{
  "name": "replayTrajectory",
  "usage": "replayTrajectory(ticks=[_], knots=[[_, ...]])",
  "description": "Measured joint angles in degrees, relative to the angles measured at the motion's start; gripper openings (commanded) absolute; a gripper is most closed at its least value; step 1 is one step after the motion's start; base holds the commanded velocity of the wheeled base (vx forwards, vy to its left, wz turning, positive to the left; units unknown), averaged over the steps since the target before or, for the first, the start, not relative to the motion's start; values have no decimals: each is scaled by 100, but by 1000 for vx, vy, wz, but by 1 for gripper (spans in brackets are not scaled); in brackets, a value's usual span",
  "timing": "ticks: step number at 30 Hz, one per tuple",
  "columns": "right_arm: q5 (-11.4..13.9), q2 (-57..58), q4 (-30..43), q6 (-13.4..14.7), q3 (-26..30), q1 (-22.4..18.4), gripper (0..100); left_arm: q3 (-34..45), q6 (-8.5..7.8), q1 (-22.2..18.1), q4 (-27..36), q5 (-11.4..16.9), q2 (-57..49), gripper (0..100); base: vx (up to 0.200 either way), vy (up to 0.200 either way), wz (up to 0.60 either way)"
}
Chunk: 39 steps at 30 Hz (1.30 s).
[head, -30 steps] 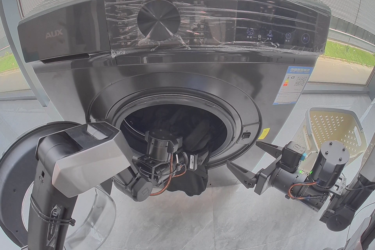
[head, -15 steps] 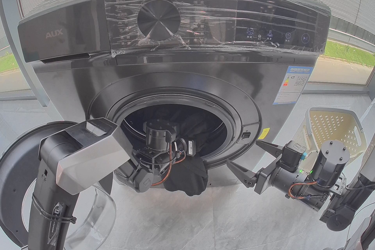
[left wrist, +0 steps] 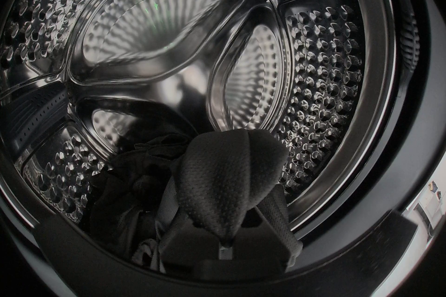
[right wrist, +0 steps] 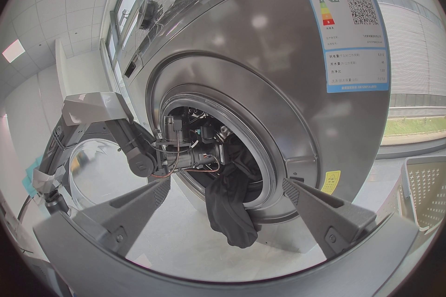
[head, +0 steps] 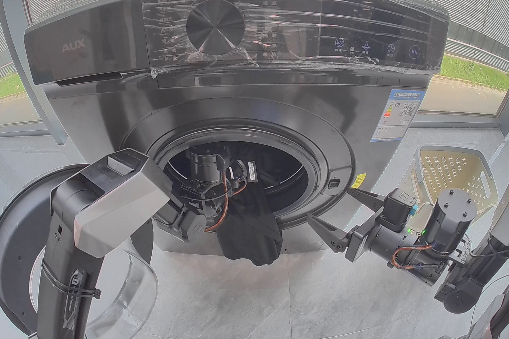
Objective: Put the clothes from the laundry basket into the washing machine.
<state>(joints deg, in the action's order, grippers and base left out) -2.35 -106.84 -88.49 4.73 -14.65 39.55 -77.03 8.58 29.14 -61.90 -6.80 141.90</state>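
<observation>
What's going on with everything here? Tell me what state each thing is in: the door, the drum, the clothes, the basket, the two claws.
door: swung fully open.
drum: dark clothes lying at its bottom.
black garment: half in the drum, half hanging out front.
basket: no clothes seen inside.
left gripper: at the drum's mouth, shut on the black garment.
right gripper: open, empty.

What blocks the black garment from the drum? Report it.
Nothing visible blocks it. The door is swung open; the black garment lies across the lower rim of the drum, its end hanging outside.
</observation>
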Motion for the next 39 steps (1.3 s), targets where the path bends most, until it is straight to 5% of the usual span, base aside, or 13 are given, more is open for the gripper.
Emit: replayTrajectory(ticks=[16, 22, 26, 39], knots=[[0, 105, 2, 6, 35, -24, 100, 551, -46, -9, -105, 40, -69, 100, 0, 0, 0], [0, 98, 0, 11, 44, 15, 100, 1445, -112, 85, 2, 374, -325, 100, 0, 0, 0], [1, 72, 0, 13, 49, 39, 100, 1758, -297, 112, 78, 536, -455, 100, 0, 0, 0], [15, 12, 0, 11, 51, 59, 100, 1268, -443, -56, -151, 558, 295, 100, 0, 0, 0]])
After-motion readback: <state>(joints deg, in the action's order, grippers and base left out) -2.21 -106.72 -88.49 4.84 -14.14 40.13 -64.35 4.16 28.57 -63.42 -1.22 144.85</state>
